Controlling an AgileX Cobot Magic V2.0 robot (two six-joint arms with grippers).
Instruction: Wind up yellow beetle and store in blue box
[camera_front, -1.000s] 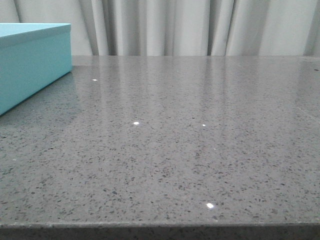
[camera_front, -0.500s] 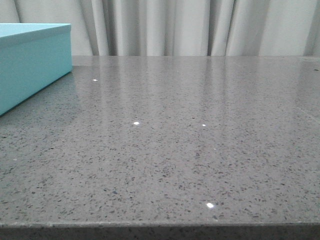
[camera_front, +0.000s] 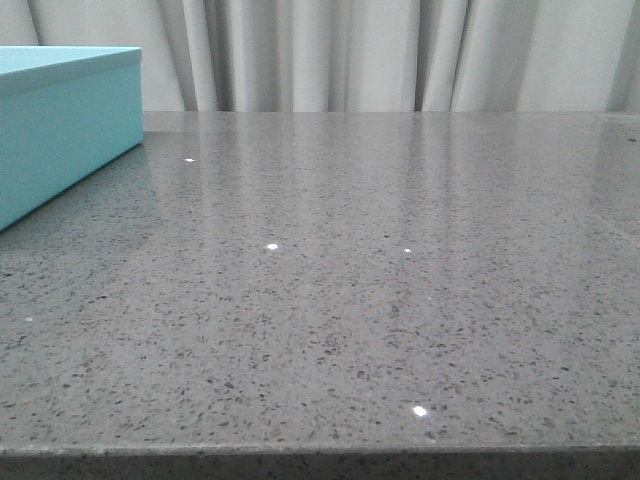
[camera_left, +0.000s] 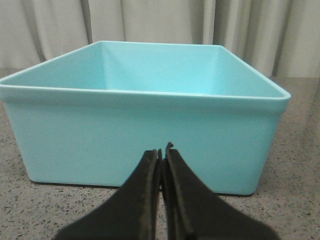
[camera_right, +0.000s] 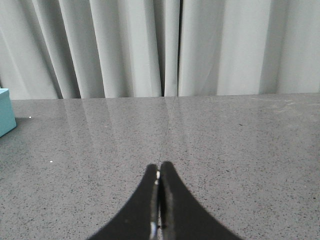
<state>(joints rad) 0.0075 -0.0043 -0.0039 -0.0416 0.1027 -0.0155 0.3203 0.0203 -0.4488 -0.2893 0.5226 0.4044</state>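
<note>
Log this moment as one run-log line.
left gripper: shut, empty, facing blue box | right gripper: shut, empty, over grey table | yellow beetle: not in view | box: open

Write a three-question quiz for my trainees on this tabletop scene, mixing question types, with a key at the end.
1. True or false: the left end effector is shut with nothing between its fingers.
2. Which object does the left wrist camera face? A) blue box B) yellow beetle C) curtain only
3. Fill in: in the front view the blue box sits at the table's far ____ side.

Key: 1 true; 2 A; 3 left. The right end effector is also shut, and no beetle shows in any view.
</note>
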